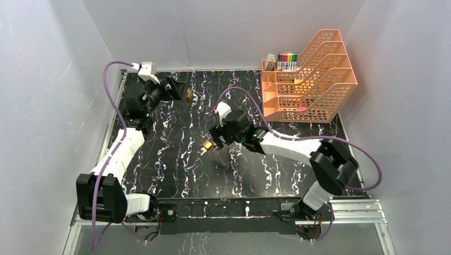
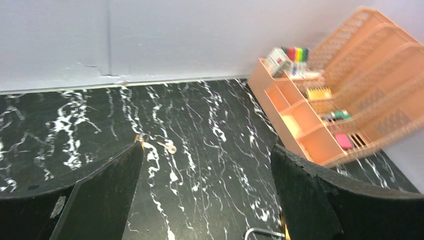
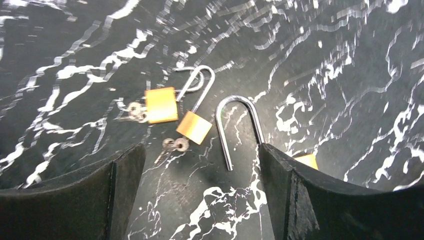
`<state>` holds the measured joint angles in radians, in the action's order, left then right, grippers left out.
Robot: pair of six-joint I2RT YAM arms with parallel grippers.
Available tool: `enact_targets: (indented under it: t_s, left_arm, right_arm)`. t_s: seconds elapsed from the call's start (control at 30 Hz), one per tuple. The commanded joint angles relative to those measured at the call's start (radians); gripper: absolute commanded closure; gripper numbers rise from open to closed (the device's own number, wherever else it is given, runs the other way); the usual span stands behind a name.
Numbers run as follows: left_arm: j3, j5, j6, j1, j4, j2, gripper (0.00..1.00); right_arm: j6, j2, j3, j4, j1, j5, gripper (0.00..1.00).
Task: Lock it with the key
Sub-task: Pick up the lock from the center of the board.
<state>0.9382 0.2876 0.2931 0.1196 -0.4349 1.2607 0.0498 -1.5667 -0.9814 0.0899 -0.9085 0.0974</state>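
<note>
Right wrist view puts two small brass padlocks (image 3: 161, 105) at centre frame, with a larger shackle (image 3: 235, 102) just right of them, apparently unlatched, and a key pair (image 3: 175, 145) lying loose just below. Nothing looks locked yet. The right gripper (image 3: 200, 150) hangs over them, spread wide and empty. Only the left wrist view shows a lone key (image 2: 168, 146) at mid-frame, beyond the parted, empty left gripper (image 2: 207, 147).

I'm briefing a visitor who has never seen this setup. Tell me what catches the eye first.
The peach mesh rack stands at the far right of the black marbled table, bright markers at its top. Mid-table, brass padlocks and small keys lie just ahead of the open right claw.
</note>
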Motion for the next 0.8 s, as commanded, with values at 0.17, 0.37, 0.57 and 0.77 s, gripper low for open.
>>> enact_targets:
  t_s: [0.17,0.37,0.57,0.77]
  left_arm:
    - [0.037,0.582,-0.136,-0.005,0.15,0.029,0.02]
    - [0.062,0.862,-0.2,-0.004,0.236,-0.014,0.02]
    - [0.04,0.807,-0.133,-0.005,0.164,-0.02,0.02]
    - [0.057,0.685,-0.102,-0.005,0.142,0.006,0.02]
  right_arm:
    - [0.465,-0.165,-0.17,-0.221,-0.074,0.337,0.22]
    - [0.556,-0.239,-0.266,-0.359,-0.095,0.389,0.29]
    - [0.553,-0.293,-0.298,-0.321,-0.103,0.371,0.33]
    - [0.552,-0.349,-0.359,-0.364,-0.109,0.357,0.36]
